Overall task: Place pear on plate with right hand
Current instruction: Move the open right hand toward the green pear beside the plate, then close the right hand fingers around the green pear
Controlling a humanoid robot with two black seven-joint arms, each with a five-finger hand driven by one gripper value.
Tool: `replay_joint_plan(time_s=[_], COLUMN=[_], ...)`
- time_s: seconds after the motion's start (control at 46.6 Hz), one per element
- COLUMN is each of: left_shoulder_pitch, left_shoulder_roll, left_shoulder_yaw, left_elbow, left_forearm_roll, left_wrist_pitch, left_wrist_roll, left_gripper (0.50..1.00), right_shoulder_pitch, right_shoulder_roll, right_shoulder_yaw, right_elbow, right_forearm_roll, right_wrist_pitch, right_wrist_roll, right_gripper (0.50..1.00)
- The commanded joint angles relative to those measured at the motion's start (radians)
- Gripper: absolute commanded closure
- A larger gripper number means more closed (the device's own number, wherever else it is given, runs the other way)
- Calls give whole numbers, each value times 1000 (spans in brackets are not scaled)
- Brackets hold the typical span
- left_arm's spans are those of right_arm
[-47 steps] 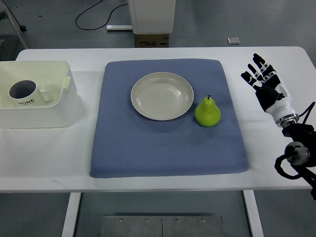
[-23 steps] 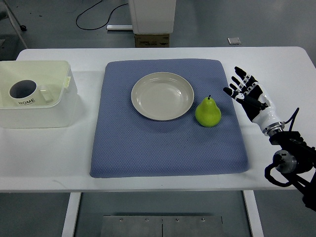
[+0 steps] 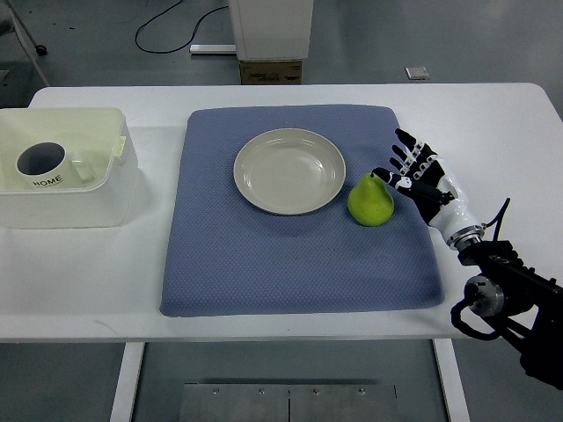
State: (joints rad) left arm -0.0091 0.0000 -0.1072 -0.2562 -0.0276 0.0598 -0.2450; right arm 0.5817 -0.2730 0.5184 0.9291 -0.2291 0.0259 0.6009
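Hand first: my right hand (image 3: 415, 169) hangs just to the right of the pear, fingers (image 3: 406, 141) spread apart and holding nothing, the lowest fingertip right up at the pear's stem side. Whether it actually touches the skin I can't tell from up here. I'd say the fingers are fanned wide so they can wrap the fat belly of the fruit from the side.

Now, biggest down. White worktop (image 3: 493, 114) carries everything. On it, a blue mat (image 3: 290, 264) lies under the pear, soft footing, I'd guess, so a round fruit doesn't roll off. Far left of the pear, off the mat, sits a cream bin (image 3: 88, 202) with a mug (image 3: 42, 165) inside, well out of my way. Just left of the pear is the plate (image 3: 289, 170), empty, its rim close to the fruit but apart from it.

And the pear (image 3: 369, 200) itself: green, standing upright on the mat, stem up, not on the plate yet.

My read: this is the reach, grasp not yet made. The carry looks short, since the plate is the pear's neighbour. Watch the shape, though; smooth and tapering, it could squirt out or tip if I close too high.
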Motion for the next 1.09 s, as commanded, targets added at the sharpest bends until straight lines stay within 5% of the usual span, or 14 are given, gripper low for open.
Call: replay_joint_plan(time_s=[0.0,1.072], left_shoulder_pitch=[0,0], left_shoulder_roll=[0,0], left_shoulder_yaw=[0,0], left_elbow=[0,0], left_forearm_roll=[0,0], left_wrist_pitch=[0,0], left_wrist_roll=[1,1], left_gripper=[500,500], right_shoulder_pitch=[0,3], right_shoulder_roll=[9,100], right_shoulder_yaw=[-9,69], right_elbow=[-10,-76], right_forearm_roll=[-1,10], right_wrist_pitch=[0,0], right_wrist_roll=[5,10], right_gripper=[500,500])
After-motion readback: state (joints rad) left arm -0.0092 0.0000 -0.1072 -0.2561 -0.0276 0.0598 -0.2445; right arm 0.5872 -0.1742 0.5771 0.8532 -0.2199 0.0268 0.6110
